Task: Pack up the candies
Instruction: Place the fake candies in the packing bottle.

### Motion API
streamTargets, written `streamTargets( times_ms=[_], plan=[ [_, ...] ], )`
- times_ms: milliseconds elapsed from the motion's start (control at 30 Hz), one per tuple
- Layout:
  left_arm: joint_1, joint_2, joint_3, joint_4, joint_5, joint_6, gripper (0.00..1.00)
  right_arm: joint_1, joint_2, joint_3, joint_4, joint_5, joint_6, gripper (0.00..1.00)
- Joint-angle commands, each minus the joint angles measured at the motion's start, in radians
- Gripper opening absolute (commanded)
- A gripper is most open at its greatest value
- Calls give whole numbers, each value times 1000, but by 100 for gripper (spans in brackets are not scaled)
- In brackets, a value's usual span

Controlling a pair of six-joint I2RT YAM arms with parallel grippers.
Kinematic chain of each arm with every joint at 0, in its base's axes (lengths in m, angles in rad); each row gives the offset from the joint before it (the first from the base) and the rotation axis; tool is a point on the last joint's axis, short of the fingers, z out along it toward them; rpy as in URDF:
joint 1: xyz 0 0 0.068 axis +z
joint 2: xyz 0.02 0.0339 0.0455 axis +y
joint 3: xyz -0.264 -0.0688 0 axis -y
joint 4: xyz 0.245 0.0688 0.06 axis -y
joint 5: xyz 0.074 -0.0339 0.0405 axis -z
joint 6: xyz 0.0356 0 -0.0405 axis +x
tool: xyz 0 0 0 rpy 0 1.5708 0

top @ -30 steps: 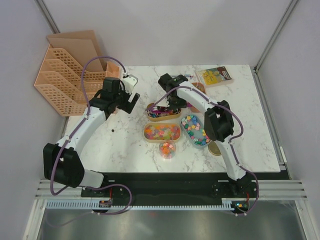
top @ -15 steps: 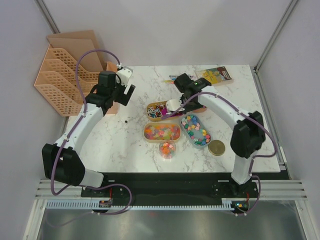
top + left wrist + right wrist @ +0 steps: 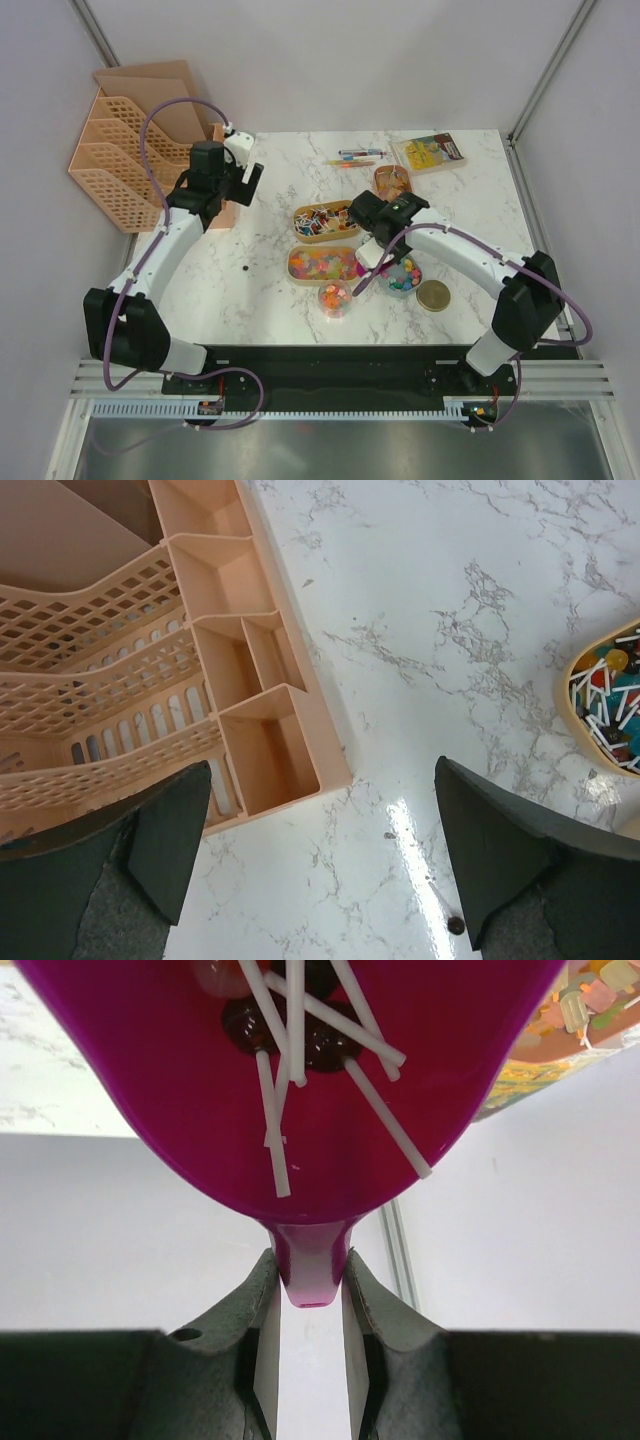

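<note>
My right gripper [image 3: 308,1272] is shut on the handle of a magenta scoop [image 3: 300,1110] that holds brown candies on white sticks [image 3: 290,1020]. From above, this gripper [image 3: 370,248] hangs over the far end of the pastel candy tray [image 3: 405,280]. A tray of orange-pink-yellow candies [image 3: 322,264], a tray of lollipops and a small round cup of candies [image 3: 335,297] lie beside it. One dark candy [image 3: 245,268] lies loose on the table. My left gripper [image 3: 320,880] is open and empty by the rack, also seen from above [image 3: 240,182].
An orange file rack [image 3: 130,160] stands at the back left, its base in the left wrist view [image 3: 260,710]. A gold lid [image 3: 433,295] lies at the front right. A small brown-candy tray [image 3: 392,180], pens [image 3: 355,155] and a yellow packet [image 3: 430,152] lie at the back.
My right arm has swung from the back of the lollipop tray toward the front, over the pastel tray. My left gripper has drawn back toward the rack.
</note>
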Motion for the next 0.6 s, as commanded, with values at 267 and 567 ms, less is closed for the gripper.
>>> streamTargets(
  times_ms=[267, 567],
  plan=[
    [0, -74, -113, 95, -8, -71, 99, 206, 106, 61, -135, 188, 240, 0],
    [0, -133, -165, 95, 25, -113, 99, 340, 202, 100, -210, 268, 385, 0]
  ],
)
